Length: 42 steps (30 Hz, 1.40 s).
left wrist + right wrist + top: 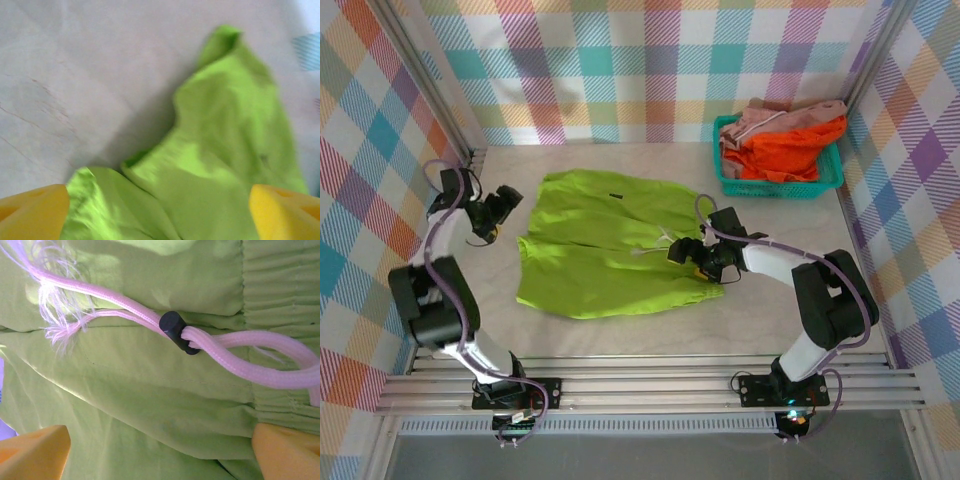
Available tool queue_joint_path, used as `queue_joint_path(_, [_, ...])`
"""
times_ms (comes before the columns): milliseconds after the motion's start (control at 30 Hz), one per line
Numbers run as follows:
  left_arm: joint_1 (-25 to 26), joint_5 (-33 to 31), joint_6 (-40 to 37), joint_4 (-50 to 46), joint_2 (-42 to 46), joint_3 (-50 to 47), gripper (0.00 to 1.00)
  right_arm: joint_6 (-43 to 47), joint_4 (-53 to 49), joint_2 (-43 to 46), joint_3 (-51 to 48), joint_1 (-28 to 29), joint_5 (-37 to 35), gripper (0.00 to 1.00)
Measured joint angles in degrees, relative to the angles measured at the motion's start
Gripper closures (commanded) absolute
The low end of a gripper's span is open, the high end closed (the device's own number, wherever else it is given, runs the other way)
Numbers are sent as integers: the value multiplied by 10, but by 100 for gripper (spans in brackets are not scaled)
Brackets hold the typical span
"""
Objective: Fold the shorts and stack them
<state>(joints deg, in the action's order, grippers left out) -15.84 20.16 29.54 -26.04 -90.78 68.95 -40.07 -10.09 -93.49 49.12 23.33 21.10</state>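
Top external view: we see the left arm folded upright at the left of the frame, its wrist bent toward the centre. The left gripper [510, 203] sits just beside the left edge of the lime green shorts [605, 245]. The right arm reaches in low from the lower right, and the right gripper [682, 251] hangs over the right end of the same shorts.

These shorts lie spread on the worktop [620, 340] in mid-frame. Their long axis runs roughly left to right, with the waistband end at the right and the leg ends at the left.

Left wrist view: the yellow fingers [30, 212] stand wide apart, gripping nothing, with a rumpled green leg between them.

Right wrist view: the fingers [287, 452] are likewise spread and empty above the elastic waistband [280, 285], a pale drawstring [125, 302] and its black cord lock [175, 331].

At upper right, the orange shorts [790, 152] and pink shorts [775, 120] are heaped in the teal basket [770, 188].
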Motion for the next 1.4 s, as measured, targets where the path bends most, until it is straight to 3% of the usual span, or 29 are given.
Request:
queue_joint_path(200, [16,9,5,-67,193,-90,6,5,-28,26,8,-2,-4,4])
queue_joint_path(300, [32,-24,33,-115,260,-160,13,7,-48,61,20,-3,-8,4])
queue_joint_path(533, [67,-122,104,-210,370,-285,16,11,-69,132,35,-14,-16,5])
queue_joint_path(767, [70,-149,132,-203,323,-326,22,8,-89,180,9,-33,-16,0])
queue_joint_path(1067, [75,-146,147,-132,251,-339,44,6,-108,231,-39,-45,-15,0])
queue_joint_path(1233, [76,-129,149,-93,218,-339,50,5,-118,252,-68,-46,-15,0])
queue_joint_path(1400, [76,-120,152,-76,192,-340,69,-2,-123,273,-92,-46,-13,3])
